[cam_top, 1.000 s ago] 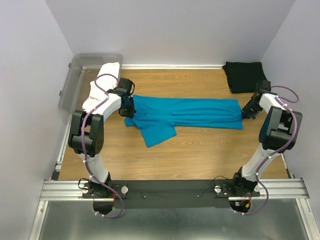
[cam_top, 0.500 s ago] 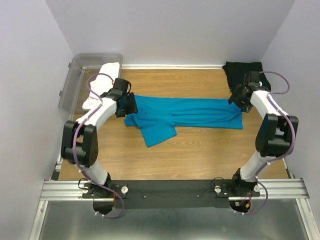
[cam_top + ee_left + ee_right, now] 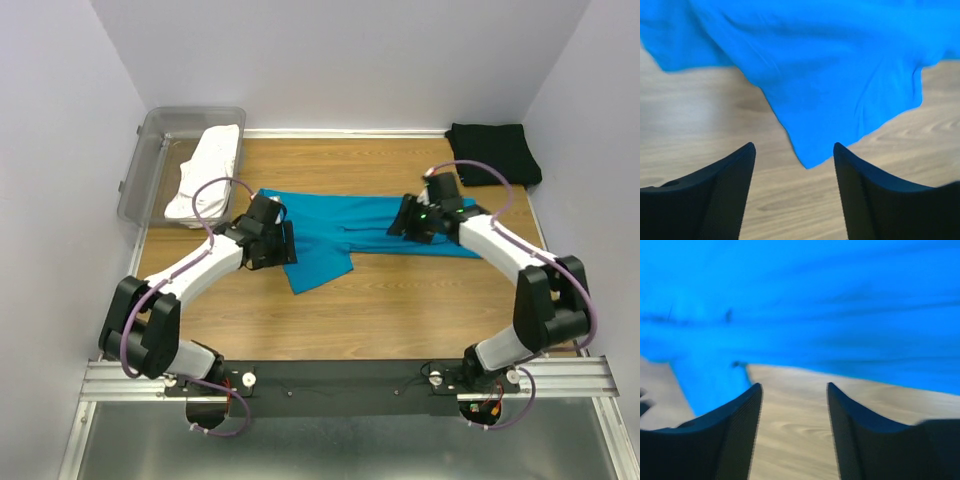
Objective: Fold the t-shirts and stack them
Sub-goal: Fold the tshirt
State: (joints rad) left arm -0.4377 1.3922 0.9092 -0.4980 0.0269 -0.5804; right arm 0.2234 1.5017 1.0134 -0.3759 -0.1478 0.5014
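The bright teal-blue t-shirt lies flattened lengthwise across the middle of the table, one flap jutting toward the near side. My left gripper is open over its left part; in the left wrist view a corner of the teal shirt points down between the open fingers, which hold nothing. My right gripper is open over the shirt's right half; its wrist view shows the teal shirt's edge just ahead of the empty gripper. The folded black t-shirt sits far right. The white t-shirt lies in the tub.
A clear grey plastic tub stands at the far left corner of the table. Purple-grey walls close the table in on the left, back and right. Bare wood stretches between the teal shirt and the arm bases.
Both grippers were shut on the teal shirt's two ends; they have opened, let go, and swung inward over the shirt, the left toward the right and nearer, the right toward the left.
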